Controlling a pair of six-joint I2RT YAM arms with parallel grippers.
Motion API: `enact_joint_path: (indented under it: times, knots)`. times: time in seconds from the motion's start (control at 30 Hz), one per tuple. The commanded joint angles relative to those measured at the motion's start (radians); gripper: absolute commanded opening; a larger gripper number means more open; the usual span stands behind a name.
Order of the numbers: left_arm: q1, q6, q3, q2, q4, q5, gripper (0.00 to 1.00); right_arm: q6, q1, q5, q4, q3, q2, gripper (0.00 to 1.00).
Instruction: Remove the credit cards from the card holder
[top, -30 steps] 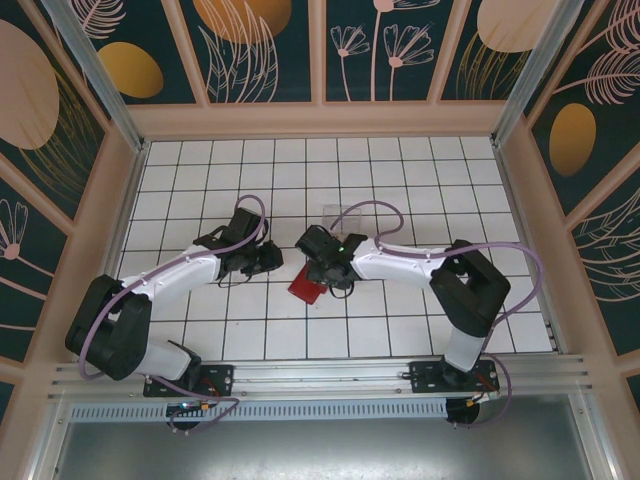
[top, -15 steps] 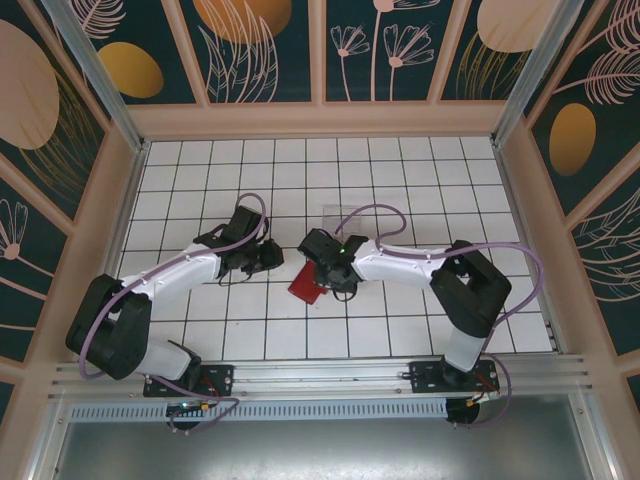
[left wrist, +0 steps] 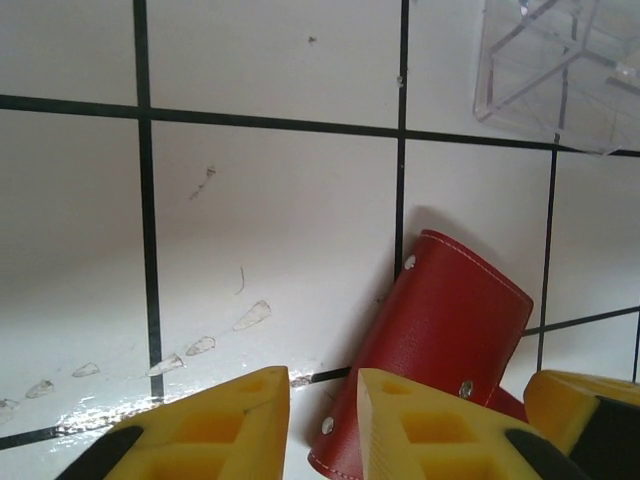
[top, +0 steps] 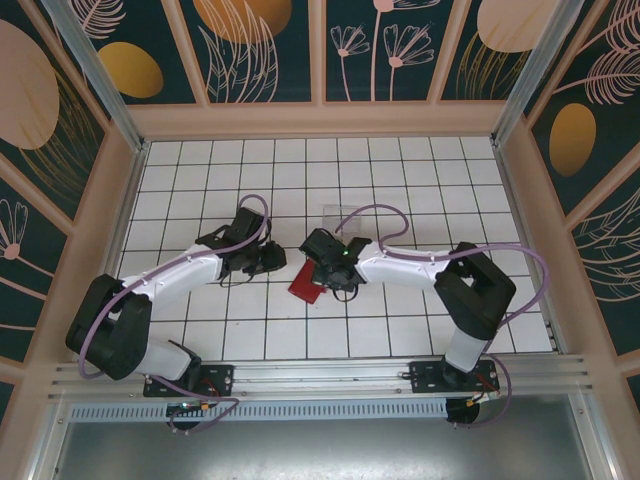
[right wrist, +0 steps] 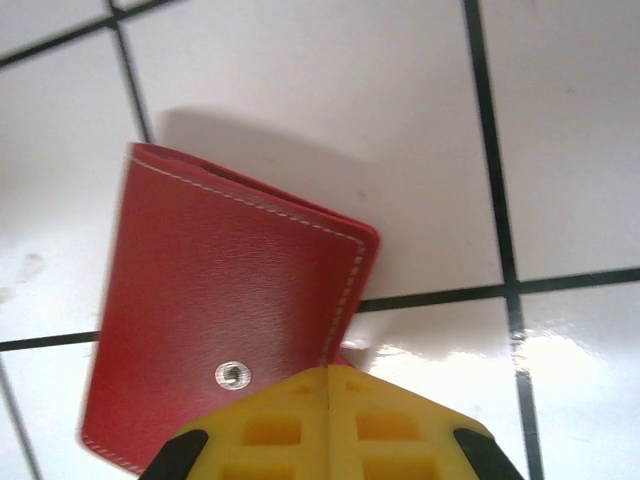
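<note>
The red card holder (top: 303,290) lies folded on the white tiled floor between the two arms. My right gripper (top: 324,277) stands over its right side. In the right wrist view the holder (right wrist: 220,300) has one flap raised, and my right gripper (right wrist: 328,372) is shut on that flap's edge. My left gripper (top: 272,257) hovers just left of the holder. In the left wrist view the left gripper (left wrist: 323,385) is open by a narrow gap with nothing in it, one finger above the holder (left wrist: 450,330). The credit cards are hidden.
A clear plastic stand (top: 338,215) sits just behind the holder, in the left wrist view's top right corner (left wrist: 560,70). Wooden walls (top: 320,120) frame the tiled floor. A yellow finger (left wrist: 590,420) of the right gripper is at the holder's far side.
The right gripper's jaws have closed onto the holder's flap edge. The left gripper's jaws have parted slightly. Both arms have hardly shifted.
</note>
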Motion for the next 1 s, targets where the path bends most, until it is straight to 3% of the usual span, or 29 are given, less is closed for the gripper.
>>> enact_joint_path:
  times: [0.0, 0.3, 0.73, 0.97]
  knots:
    - [-0.02, 0.022, 0.021, 0.0, -0.022, -0.004, 0.31, -0.047, 0.004, 0.055, 0.081, -0.02, -0.069, 0.0]
    - [-0.051, 0.009, 0.029, 0.022, 0.04, 0.055, 0.49, -0.101, -0.02, 0.035, 0.228, -0.08, -0.176, 0.0]
    - [-0.058, 0.012, 0.031, 0.039, 0.096, 0.117, 0.65, -0.108, -0.033, 0.011, 0.269, -0.107, -0.201, 0.0]
    - [-0.079, 0.033, 0.06, 0.088, 0.097, 0.139, 0.68, -0.106, -0.035, 0.009, 0.277, -0.102, -0.2, 0.0]
